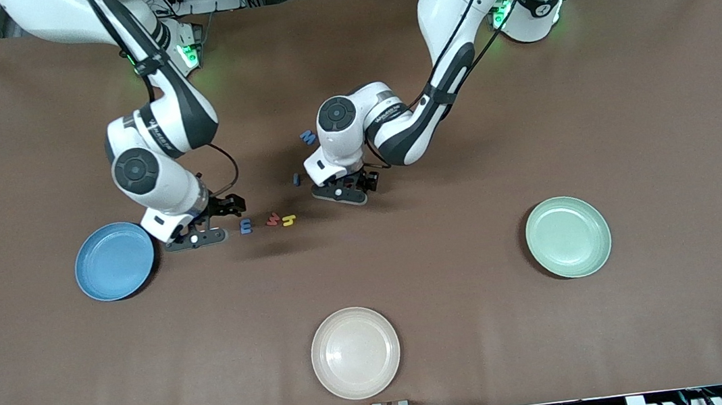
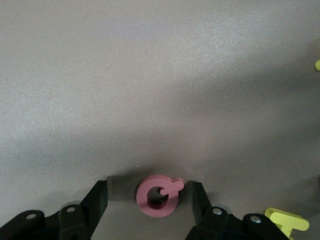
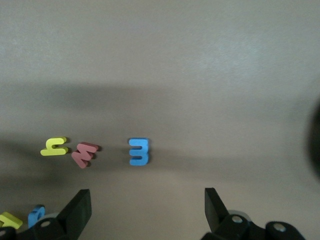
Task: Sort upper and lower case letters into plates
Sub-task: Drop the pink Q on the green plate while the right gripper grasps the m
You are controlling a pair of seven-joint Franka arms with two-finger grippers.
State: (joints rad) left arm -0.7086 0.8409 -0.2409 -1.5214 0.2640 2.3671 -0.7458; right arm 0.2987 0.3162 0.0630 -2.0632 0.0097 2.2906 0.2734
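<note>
My left gripper point(image 1: 341, 193) is down at the table's middle, open, its fingers point(image 2: 98, 199) either side of a pink round letter point(image 2: 159, 196). One finger is near the letter's tail, and a gap shows at the other. My right gripper point(image 1: 196, 238) hangs open and empty beside the light blue plate point(image 1: 114, 261). Just past it toward the middle lie a blue E point(image 1: 245, 226), a red letter point(image 1: 274, 220) and a yellow h point(image 1: 290, 221). Two more blue letters point(image 1: 307, 137) point(image 1: 296, 179) lie nearer the robots. The mint green plate point(image 1: 567, 237) sits toward the left arm's end.
A cream-white plate point(image 1: 355, 352) sits near the table's front edge, nearer the front camera than the letters. A yellow letter point(image 2: 287, 220) lies close beside my left gripper. The right wrist view also shows a blue letter point(image 3: 36, 215) and a yellow one point(image 3: 9, 219) at its edge.
</note>
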